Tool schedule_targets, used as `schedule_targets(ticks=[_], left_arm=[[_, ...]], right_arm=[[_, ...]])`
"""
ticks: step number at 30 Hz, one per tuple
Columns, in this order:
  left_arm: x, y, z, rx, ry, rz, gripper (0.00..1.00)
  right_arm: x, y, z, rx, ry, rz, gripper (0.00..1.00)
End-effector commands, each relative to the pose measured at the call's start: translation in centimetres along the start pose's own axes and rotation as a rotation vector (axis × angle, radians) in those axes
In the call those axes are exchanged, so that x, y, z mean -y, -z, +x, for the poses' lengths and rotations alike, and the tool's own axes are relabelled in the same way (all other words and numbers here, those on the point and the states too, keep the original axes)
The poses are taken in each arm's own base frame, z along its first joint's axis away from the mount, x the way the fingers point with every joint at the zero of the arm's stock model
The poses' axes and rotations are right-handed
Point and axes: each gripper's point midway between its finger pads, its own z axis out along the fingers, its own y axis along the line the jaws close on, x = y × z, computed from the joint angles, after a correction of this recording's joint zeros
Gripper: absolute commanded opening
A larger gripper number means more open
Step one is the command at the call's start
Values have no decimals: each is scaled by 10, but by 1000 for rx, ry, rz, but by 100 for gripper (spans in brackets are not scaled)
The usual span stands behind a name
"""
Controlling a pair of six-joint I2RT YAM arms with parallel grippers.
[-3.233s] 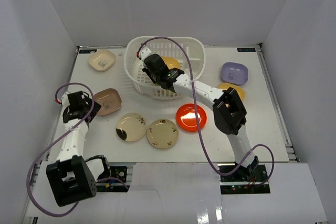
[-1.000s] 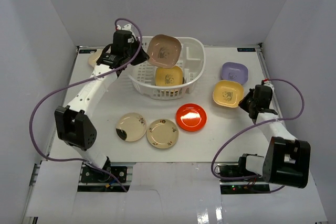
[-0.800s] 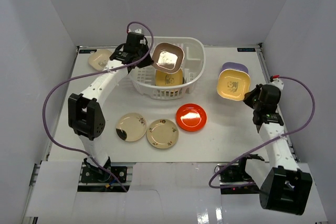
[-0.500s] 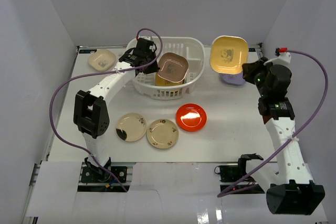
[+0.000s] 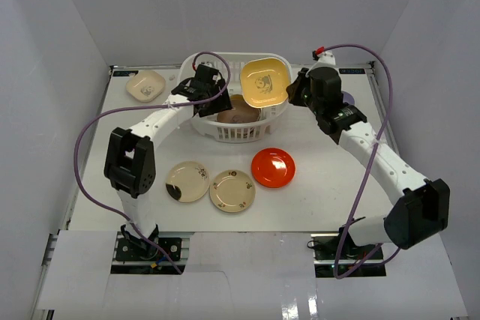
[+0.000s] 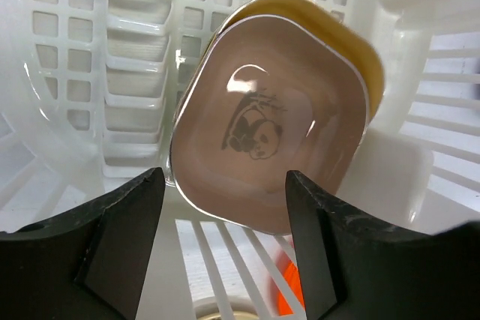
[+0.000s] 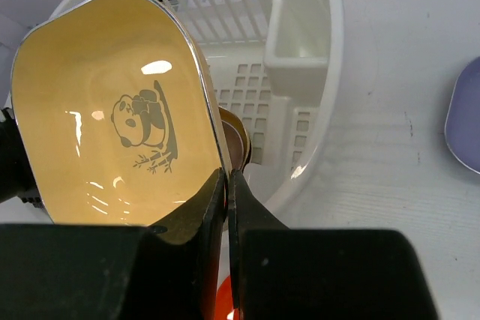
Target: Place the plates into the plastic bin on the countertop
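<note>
One brownish-pink square plate (image 6: 270,118) in white lattice plastic bin (image 5: 229,134), under wide-open left gripper (image 6: 223,181). Yellow square plate (image 7: 112,110) clamped in right gripper (image 7: 226,185): needs lowering, release.

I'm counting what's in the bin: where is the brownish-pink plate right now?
In the left wrist view, the brownish-pink plate lies inside the plastic bin, on top of a yellow plate, just ahead of the open left pincer.

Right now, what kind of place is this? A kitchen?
Probably a robot test booth, not a real kitchen. Plain walls box in a white table, a left arm and right arm stand at its near edge, and the right gripper holds a yellow plate over a bin.
</note>
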Motion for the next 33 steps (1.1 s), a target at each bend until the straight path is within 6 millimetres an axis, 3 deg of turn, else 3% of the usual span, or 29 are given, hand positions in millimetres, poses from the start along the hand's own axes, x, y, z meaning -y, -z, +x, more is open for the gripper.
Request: schedule_targets(ticks=[1,6,7,9,10,14,16,18,19,20,21,22,23,26,28,29,31,33], left_arm=[[21,37,-39,138,35,86,77],[30,86,-79,318,69,145,76],[30,112,-93,392,83,159,76],[21,130,-97,455,101,150,74],[17,158,-112,544,123,155,74],[-19,180,-122,635,136,72,74],[-45,174,-121,616,158,22,74],[-59,169,-118,594,197,28,74],[-73,158,-109,568,214,8,74],[-92,154,-111,569,247,-16,74],[-98,150,-110,559,261,-5,74],[-119,141,-106,546,298,-44,74],[-129,136,-104,537,316,-61,74],[-159,115,-101,488,373,-97,74],[-174,99,-98,456,403,-116,74],[-194,99,-103,468,443,-143,75],[-210,83,-103,444,476,-163,75],[-231,77,-110,445,527,-186,77]], right_arm=[[-18,-1,-32,100,-10,-2,8],[-25,-27,-5,32,17,22,8],[-27,-30,-6,37,19,30,8],[-32,-42,10,-3,31,37,8],[-36,-45,9,-2,30,32,8],[-45,-67,35,-70,57,36,8],[-45,-76,48,-114,71,45,8],[-45,-78,59,-140,80,52,8],[-46,-79,63,-148,82,48,8],[-47,-79,68,-159,83,40,15],[-47,-79,72,-168,86,35,23],[-51,-79,74,-182,89,19,39],[-49,-79,77,-192,94,24,45],[-53,-76,60,-164,122,15,59],[-56,-72,42,-133,137,1,60],[-51,-68,28,-112,132,6,59],[-38,-57,6,-66,116,23,56],[0,-54,-15,-28,73,90,52]])
